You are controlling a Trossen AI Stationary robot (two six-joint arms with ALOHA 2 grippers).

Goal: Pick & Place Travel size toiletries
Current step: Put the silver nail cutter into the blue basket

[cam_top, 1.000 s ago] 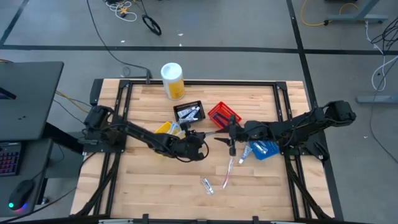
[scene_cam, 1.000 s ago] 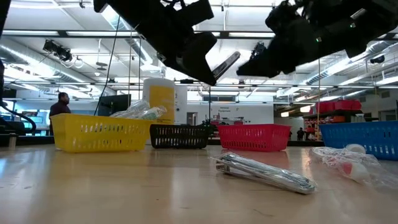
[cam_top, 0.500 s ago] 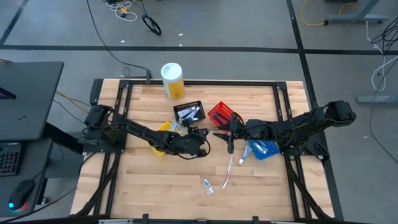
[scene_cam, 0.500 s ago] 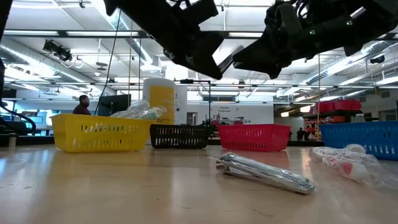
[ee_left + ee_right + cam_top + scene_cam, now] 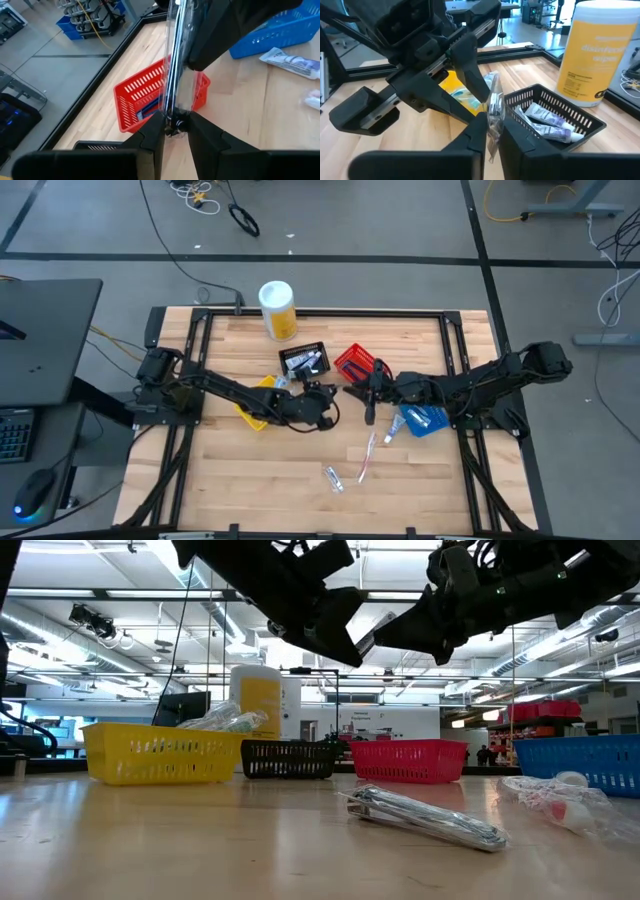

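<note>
Compared to a second ago, the left gripper [image 5: 326, 393] has slid up and a bit right in the high view, so it now sits nearly tip to tip with the right gripper [image 5: 352, 393] in the middle of the frame, just below the black basket [image 5: 304, 360] and the red basket [image 5: 358, 365]. Both are pinching the same clear-wrapped toothbrush [image 5: 176, 75], one at each end: the left wrist view has its fingers [image 5: 152, 136] clamped on the bottom of the packet, and the right wrist view shows the right fingers [image 5: 476, 134] closed on the wrapper too. In the low view the packet [image 5: 368, 632] hangs in the air near the top centre, well above the table [image 5: 250, 470]. The left arm stretches in from the left edge over the yellow basket [image 5: 255, 398], the right arm reaches in from the right past the blue basket [image 5: 424, 420]. Two more wrapped items [image 5: 333, 478] lie lower centre on the wood.
</note>
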